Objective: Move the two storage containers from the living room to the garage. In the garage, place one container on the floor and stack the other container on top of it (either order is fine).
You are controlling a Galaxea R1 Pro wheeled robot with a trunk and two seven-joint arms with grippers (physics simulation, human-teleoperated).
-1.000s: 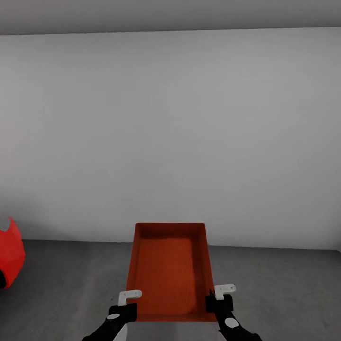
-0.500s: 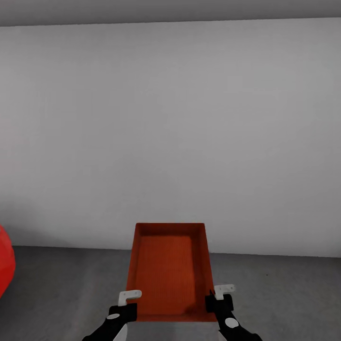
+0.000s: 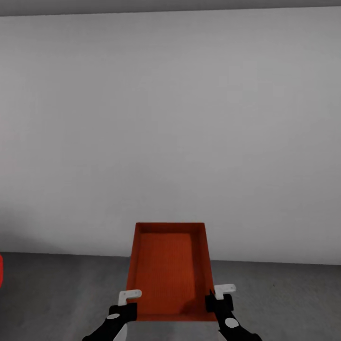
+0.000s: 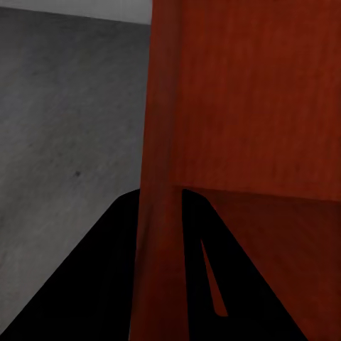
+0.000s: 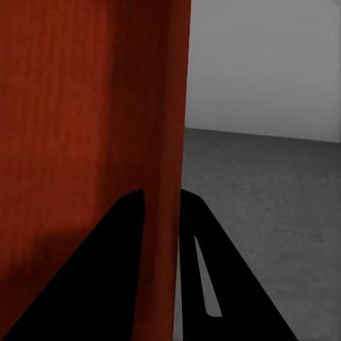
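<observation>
Red car [image 3: 1, 277]: at the far left edge of the head view we see only a thin red sliver, low against the wall line.
Left gripper [image 3: 124, 309]: we see it clamped on the near left corner of the storage container; in the left wrist view its two black fingers [image 4: 99, 284] sit one on each side of the orange-red side wall, pressed against it.
Storage container [image 3: 168, 270]: we hold it up in front of us, centred in the head view, open top facing up, long axis running away from us toward the wall.
Container contents: we see only its bare ribbed bottom and plain inner walls.
Right gripper [image 3: 220, 303]: closed on the near right corner; in the right wrist view its black fingers [image 5: 106, 277] pinch the container wall [image 5: 92, 142] between them.
Floor [image 3: 284, 298]: dark grey concrete lies below and on both sides of the container; the head view does not tell us how far above the floor it hangs.
White wall [image 3: 170, 128]: it fills most of the head view ahead of us, with a strip of grey ceiling [image 3: 142, 5] on top.
Wrist views: these add the wall-on-finger contact and a close look at speckled concrete [image 4: 64, 128] beside the bin; the right one also catches the base of the white wall [image 5: 263, 64].
</observation>
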